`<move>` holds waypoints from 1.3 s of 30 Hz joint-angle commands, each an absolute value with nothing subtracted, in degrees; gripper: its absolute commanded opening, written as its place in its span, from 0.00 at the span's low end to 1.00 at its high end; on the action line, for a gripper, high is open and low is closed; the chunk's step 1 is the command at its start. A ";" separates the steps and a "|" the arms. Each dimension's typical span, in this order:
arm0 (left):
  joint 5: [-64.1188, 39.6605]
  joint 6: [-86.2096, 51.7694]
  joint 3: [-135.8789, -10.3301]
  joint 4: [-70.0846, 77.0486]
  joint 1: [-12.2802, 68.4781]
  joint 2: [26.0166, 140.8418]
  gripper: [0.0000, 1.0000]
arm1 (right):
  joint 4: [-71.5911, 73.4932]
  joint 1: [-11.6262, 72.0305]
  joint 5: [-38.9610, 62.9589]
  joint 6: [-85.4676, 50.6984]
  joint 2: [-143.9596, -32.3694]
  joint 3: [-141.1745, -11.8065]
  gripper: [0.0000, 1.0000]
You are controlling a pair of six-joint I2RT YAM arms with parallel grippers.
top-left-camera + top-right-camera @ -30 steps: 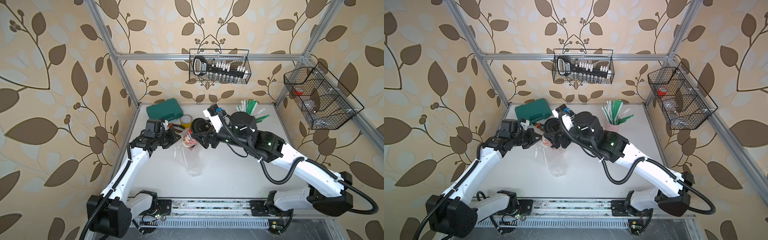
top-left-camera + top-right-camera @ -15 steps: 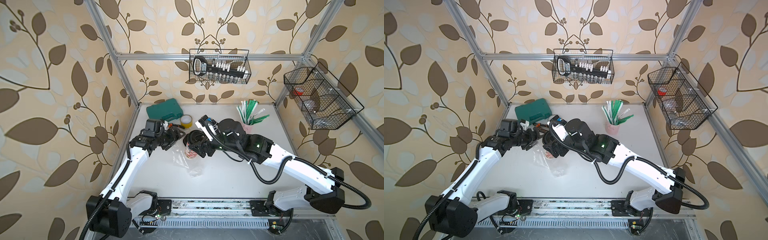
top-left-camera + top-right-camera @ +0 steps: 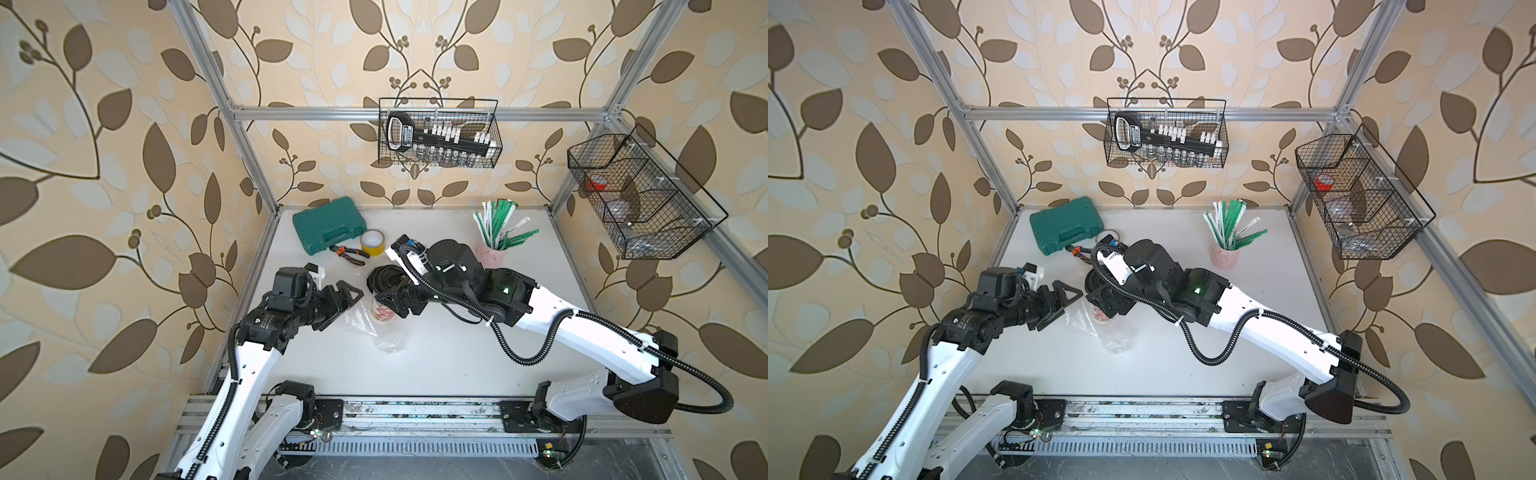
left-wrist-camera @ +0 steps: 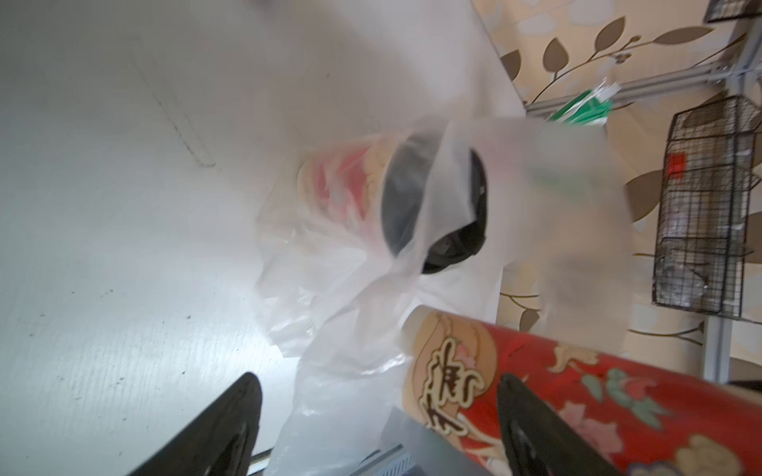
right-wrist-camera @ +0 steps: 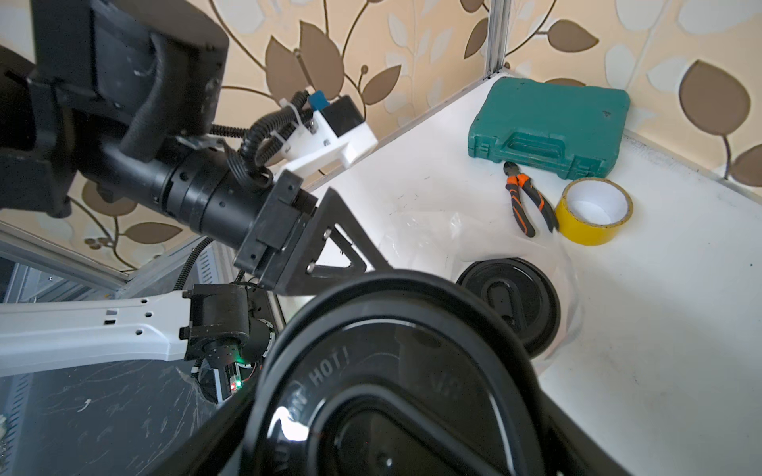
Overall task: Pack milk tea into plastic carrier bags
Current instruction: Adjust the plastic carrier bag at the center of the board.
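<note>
One milk tea cup [image 5: 509, 305], red with a black lid, stands inside the clear plastic carrier bag [image 3: 386, 340]. Through the film it also shows in the left wrist view [image 4: 342, 185], and its lid [image 3: 382, 278] shows in a top view. My right gripper [image 3: 395, 305] is shut on the other milk tea cup [image 3: 381, 311] just below its lid [image 5: 391, 391]. It holds that cup upright beside the first, at the bag's mouth. My left gripper [image 3: 343, 309] stands open left of the bag. Loose film [image 4: 342, 329] and the held cup's base [image 4: 453, 371] lie between its fingers.
A green tool case [image 3: 328, 224], a yellow tape roll [image 3: 372, 242] and orange-handled pliers [image 3: 349, 253] lie behind the cups. A pink cup of straws [image 3: 492, 253] stands at the back right. Wire baskets [image 3: 440, 137] hang on the back and right walls.
My right arm has brought its cup forward and down beside the bagged cup. My left gripper has opened.
</note>
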State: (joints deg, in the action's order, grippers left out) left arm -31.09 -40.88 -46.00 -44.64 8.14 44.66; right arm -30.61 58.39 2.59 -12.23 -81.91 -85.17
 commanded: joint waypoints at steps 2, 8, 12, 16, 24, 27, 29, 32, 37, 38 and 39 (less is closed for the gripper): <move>-35.76 -41.71 -42.14 -44.87 7.56 43.86 0.88 | -32.38 58.62 3.21 -11.09 -82.62 -85.52 0.77; -38.41 -44.38 -39.56 -37.94 8.00 45.92 0.67 | -32.43 58.61 3.68 -10.25 -83.22 -85.19 0.77; -38.39 -45.03 -40.49 -36.30 8.00 46.41 0.37 | -31.90 58.45 4.28 -9.63 -83.66 -84.83 0.77; -38.75 -45.06 -41.95 -36.05 8.00 47.17 0.15 | -31.55 58.31 4.69 -9.15 -83.85 -84.40 0.77; -37.45 -43.98 -47.18 -39.80 8.00 47.29 0.00 | -30.29 57.39 3.98 -8.61 -84.15 -82.52 0.77; -37.97 -44.77 -47.51 -39.99 8.00 46.90 0.00 | -29.30 56.97 3.79 -8.61 -84.57 -81.79 0.77; -37.71 -45.05 -47.59 -40.14 8.00 46.18 0.00 | -28.52 56.35 4.23 -8.65 -84.98 -81.26 0.77; -36.50 -45.18 -47.64 -41.13 8.00 45.33 0.00 | -26.98 55.85 5.84 -8.61 -85.33 -80.23 0.77; -36.06 -46.39 -47.46 -40.82 8.00 44.58 0.00 | -25.22 55.89 9.20 -7.86 -86.47 -78.51 0.77; -35.91 -46.57 -47.54 -40.78 8.00 44.48 0.00 | -25.16 55.85 9.75 -7.54 -86.72 -78.25 0.77; -35.73 -46.82 -47.61 -40.78 8.00 44.41 0.00 | -24.97 55.84 9.97 -7.31 -86.91 -77.78 0.77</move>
